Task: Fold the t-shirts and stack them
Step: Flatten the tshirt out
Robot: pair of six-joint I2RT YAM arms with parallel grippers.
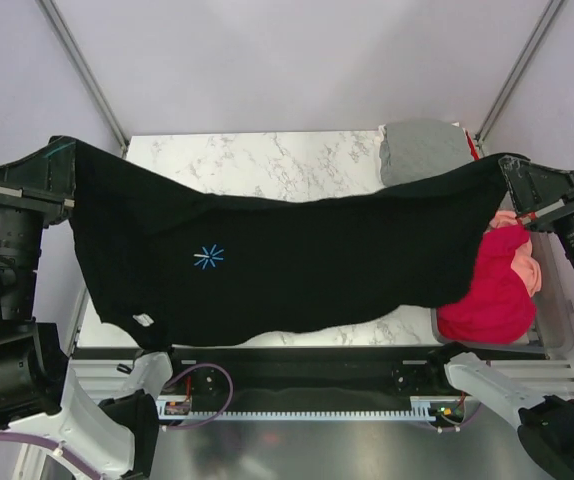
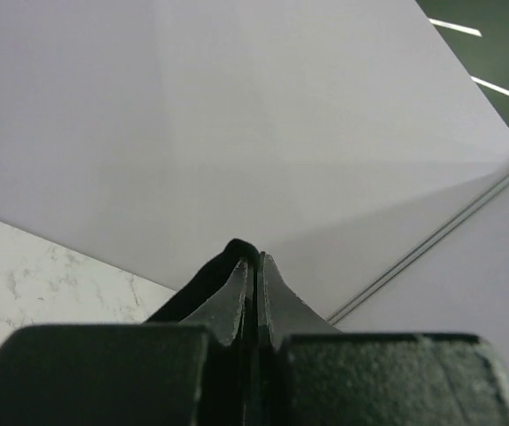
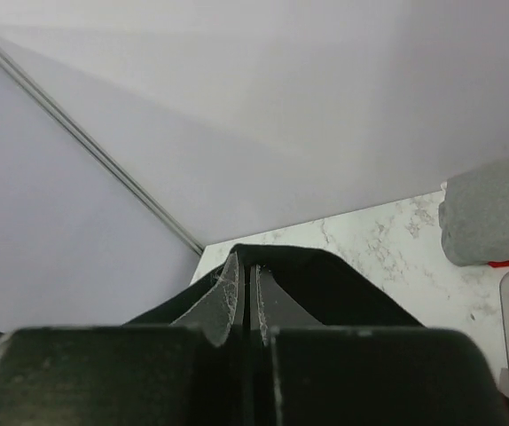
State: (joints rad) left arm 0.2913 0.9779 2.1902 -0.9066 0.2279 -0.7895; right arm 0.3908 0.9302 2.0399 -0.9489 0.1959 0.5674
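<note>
Black shirt point(image 1: 297, 270): it is held spread in the air over the counter point(image 1: 267, 160), with the blue logo facing up and the lower edge hanging near the counter's near side.
Left gripper point(image 2: 254, 259): the jaws are pressed together on a fold of black cloth at the sheet's upper left corner.
Right gripper point(image 3: 244, 262): the jaws are clamped the same way on the upper right corner.
Long axis: the shirt is stretched left to right between the two grippers and sags in the middle; each arm is nearest its own corner.
Other shirts: a grey shirt point(image 1: 422, 150) is seen at the counter's far right corner; a crimson shirt point(image 1: 492, 295) and a salmon-pink shirt point(image 1: 524, 265) are heaped in the clear tub point(image 1: 557, 290) at the right edge.
Step judged: the shirt is being spread before a first fold.
Next move judged: the cloth would need to be lowered flat with both corners kept level and taut, and the right end kept off the tub.
</note>
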